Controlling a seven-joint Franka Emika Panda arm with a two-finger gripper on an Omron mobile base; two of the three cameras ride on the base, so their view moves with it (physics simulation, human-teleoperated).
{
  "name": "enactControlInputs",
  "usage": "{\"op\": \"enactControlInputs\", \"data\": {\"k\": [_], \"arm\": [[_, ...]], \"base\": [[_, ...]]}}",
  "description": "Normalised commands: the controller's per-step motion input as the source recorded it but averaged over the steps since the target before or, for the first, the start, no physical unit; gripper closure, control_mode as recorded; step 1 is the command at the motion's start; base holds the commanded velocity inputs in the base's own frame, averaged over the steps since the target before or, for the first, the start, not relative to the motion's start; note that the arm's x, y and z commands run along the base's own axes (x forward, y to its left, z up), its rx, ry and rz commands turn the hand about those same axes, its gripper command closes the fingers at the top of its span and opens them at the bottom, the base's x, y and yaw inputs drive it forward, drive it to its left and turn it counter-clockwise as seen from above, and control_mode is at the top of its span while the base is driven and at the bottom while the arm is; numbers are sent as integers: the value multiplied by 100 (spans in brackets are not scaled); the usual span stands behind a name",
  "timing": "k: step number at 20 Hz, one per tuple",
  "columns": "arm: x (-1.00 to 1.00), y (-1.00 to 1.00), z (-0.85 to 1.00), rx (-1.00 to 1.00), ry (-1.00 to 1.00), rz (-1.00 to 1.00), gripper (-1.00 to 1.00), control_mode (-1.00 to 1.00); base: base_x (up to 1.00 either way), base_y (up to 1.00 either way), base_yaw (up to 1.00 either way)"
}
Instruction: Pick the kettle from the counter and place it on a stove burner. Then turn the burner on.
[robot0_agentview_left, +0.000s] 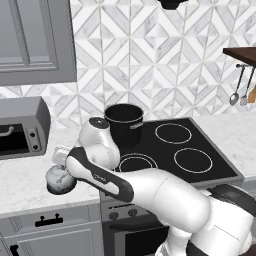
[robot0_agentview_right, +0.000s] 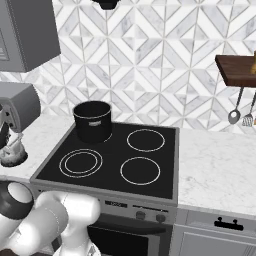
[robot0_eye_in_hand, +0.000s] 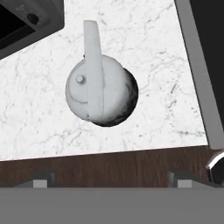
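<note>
The small silver-grey kettle (robot0_eye_in_hand: 100, 92) stands upright on the white marble counter (robot0_eye_in_hand: 166, 109), left of the stove, its arched handle running up and down in the hand view. It also appears behind my forearm (robot0_agentview_left: 59, 181) and at the left edge (robot0_agentview_right: 13, 157). My gripper (robot0_eye_in_hand: 109, 181) hangs straight above it, open, fingertips (robot0_eye_in_hand: 41, 179) wide apart with nothing between them and clear of the kettle. From the base views the gripper (robot0_agentview_left: 60, 162) (robot0_agentview_right: 14, 144) sits just over the kettle's handle. The double-ringed stove burner (robot0_agentview_left: 136, 162) (robot0_agentview_right: 80, 163) lies at the front left of the black cooktop.
A tall black pot (robot0_agentview_left: 123, 122) (robot0_agentview_right: 92, 121) occupies the back-left burner. A grey toaster oven (robot0_agentview_left: 22, 127) (robot0_eye_in_hand: 26, 22) stands on the counter behind the kettle. The stove's raised edge (robot0_eye_in_hand: 199, 74) borders the counter. Knobs (robot0_agentview_right: 140, 215) line the stove front. Utensils (robot0_agentview_right: 235, 116) hang at right.
</note>
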Motion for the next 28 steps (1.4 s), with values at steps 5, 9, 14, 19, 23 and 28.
{"op": "enactControlInputs", "data": {"k": [5, 9, 14, 19, 23, 28], "arm": [[27, 18, -13, 0, 0, -6, -100, -100], [24, 11, -22, 0, 0, -5, -100, -100], [27, 10, -22, 0, 0, -5, -100, -100], [29, 11, -17, 0, 0, -3, -100, -100], [29, 13, -17, 0, 0, -2, -100, -100], [25, 13, -15, 0, 0, -1, -100, -100]], "base": [[0, 0, 0], [0, 0, 0], [0, 0, 0], [0, 0, 0], [0, 0, 0], [0, 0, 0]]}}
